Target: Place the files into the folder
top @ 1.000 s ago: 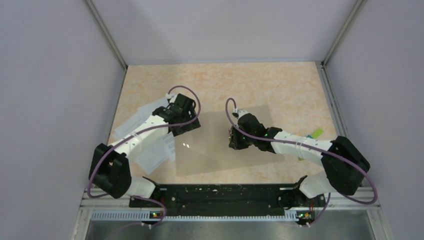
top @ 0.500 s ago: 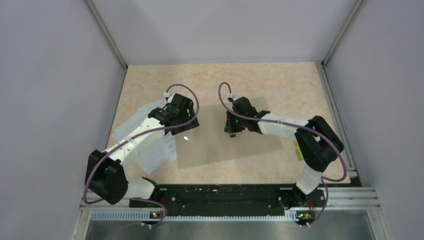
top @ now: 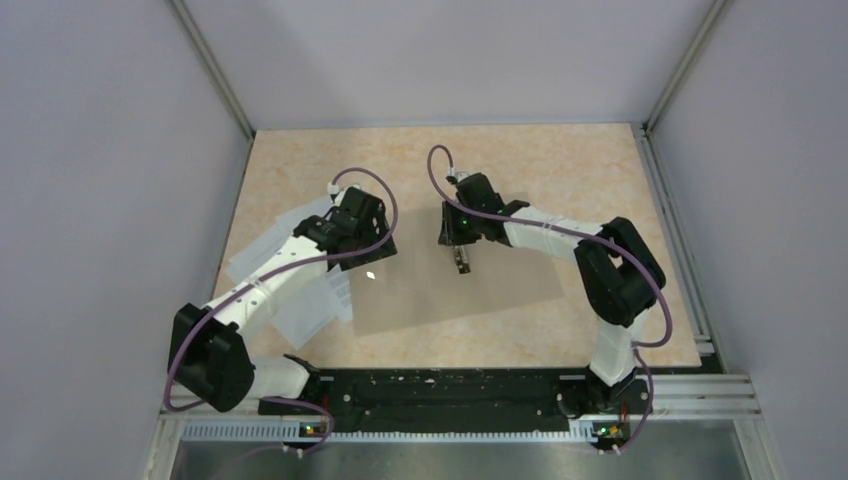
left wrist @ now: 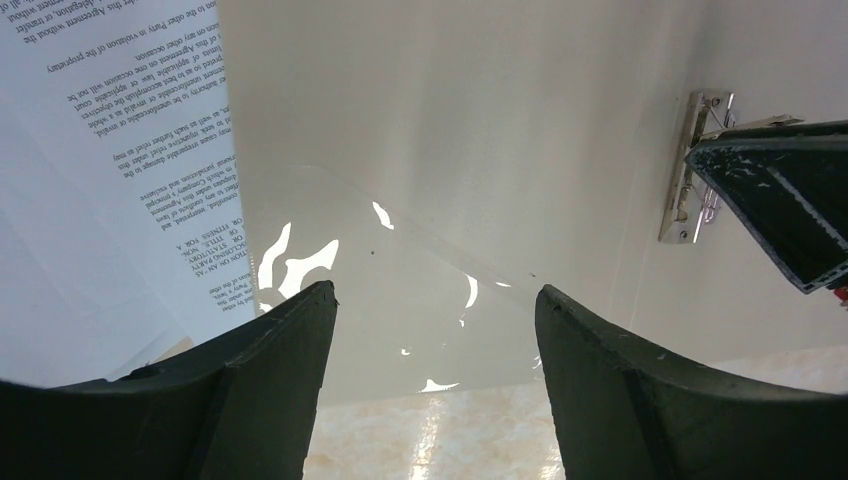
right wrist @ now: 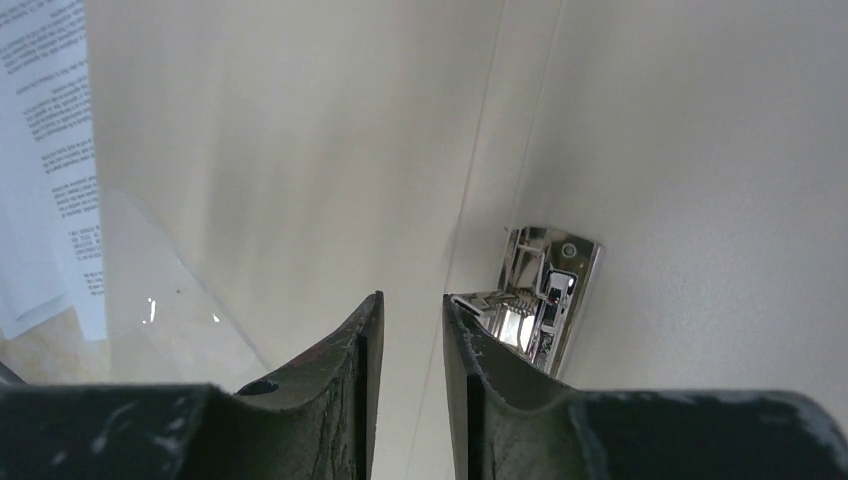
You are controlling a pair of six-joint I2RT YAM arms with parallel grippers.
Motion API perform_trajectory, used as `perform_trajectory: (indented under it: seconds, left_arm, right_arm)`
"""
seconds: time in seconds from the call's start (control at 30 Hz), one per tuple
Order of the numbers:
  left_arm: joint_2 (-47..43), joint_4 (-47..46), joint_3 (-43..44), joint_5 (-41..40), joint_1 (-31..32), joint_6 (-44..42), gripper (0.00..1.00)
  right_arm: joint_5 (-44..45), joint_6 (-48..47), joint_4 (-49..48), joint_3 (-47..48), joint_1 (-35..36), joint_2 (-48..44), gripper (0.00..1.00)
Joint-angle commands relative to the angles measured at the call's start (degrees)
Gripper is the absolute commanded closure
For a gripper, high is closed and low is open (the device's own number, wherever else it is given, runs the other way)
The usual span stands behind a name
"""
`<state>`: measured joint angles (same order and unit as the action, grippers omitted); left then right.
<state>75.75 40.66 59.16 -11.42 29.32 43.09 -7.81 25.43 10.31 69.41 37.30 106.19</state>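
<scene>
Brown card folder (top: 480, 295) laid open flat on beige table (top: 560, 165), near arm bases. White files (top: 305, 305), some printed, spread at folder's left edge, partly hidden under left arm. Left gripper (left wrist: 435, 300) held above folder's left part, jaws set wide apart, nothing clasped; clear glossy film (left wrist: 400, 250) seen beneath. Farther in, right gripper (right wrist: 405, 300) poised over folder's middle, jaws parted by narrow slit only, nothing gripped; chrome clip (right wrist: 545, 285) seen just beyond fingertip. Contact with folder cannot be told.

Pale grey walls (top: 100, 200) enclose a beige marbled tabletop (top: 560, 160).
</scene>
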Motion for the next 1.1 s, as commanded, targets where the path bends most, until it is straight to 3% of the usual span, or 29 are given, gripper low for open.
perform_trajectory:
  seconds: [0.0, 0.43, 0.77, 0.9, 1.07]
  left_arm:
    - [-1.81, -0.23, 2.37, -0.8, 0.12, -1.31, 0.22]
    - [-1.66, -0.94, 2.02, 0.29, 0.12, -1.76, 0.22]
    - [-1.42, -2.59, 0.87, 1.1, 0.05, -1.85, 0.22]
    - [-1.2, -3.1, 0.79, 1.78, 0.12, -1.63, 0.22]
    - [-0.53, -4.01, 0.85, 2.74, 0.05, -1.64, 0.22]
  right_arm:
    - [1.02, -1.82, 0.85, 4.62, -0.6, 0.56, 0.7]
    - [0.5, -3.84, 1.92, 9.22, -2.03, 7.08, 0.65]
    - [5.0, -3.63, 8.0, 7.65, -1.87, -3.02, 0.48]
    - [11.42, -3.86, 11.34, 4.65, -1.67, -5.48, 0.47]
    - [11.34, -3.48, 10.61, 1.95, -1.23, -4.89, 0.52]
